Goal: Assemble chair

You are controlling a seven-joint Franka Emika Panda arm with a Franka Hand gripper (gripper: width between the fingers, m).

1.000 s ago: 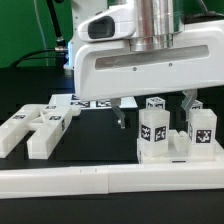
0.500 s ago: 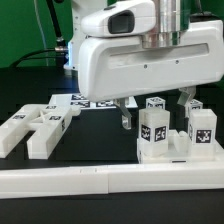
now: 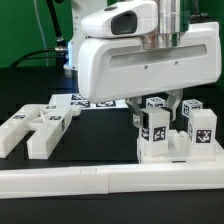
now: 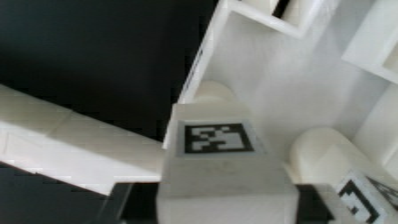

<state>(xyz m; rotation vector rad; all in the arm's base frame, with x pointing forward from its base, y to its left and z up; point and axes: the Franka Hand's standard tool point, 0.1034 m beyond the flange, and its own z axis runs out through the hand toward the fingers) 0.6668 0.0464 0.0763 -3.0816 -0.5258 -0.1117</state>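
On the exterior view's right: claw (image 3: 154, 116) clamped on post (image 3: 153, 136)

My claw is closed on one upright post, with fingers (image 3: 137, 120) pressed against both its sides. I count two posts. The second post (image 3: 202, 128) stands just beside the first, both on one slab (image 3: 180, 155). One loose piece lies on the exterior view's left. Everything is matte white and blocky, with square black-and-white tags. One rail (image 3: 60, 180) lies in front.

White post (image 3: 153, 148) bears square black-and-white tags (image 3: 155, 127); to the exterior view's left of it, white piece (image 3: 40, 126) on black table (image 3: 100, 135)
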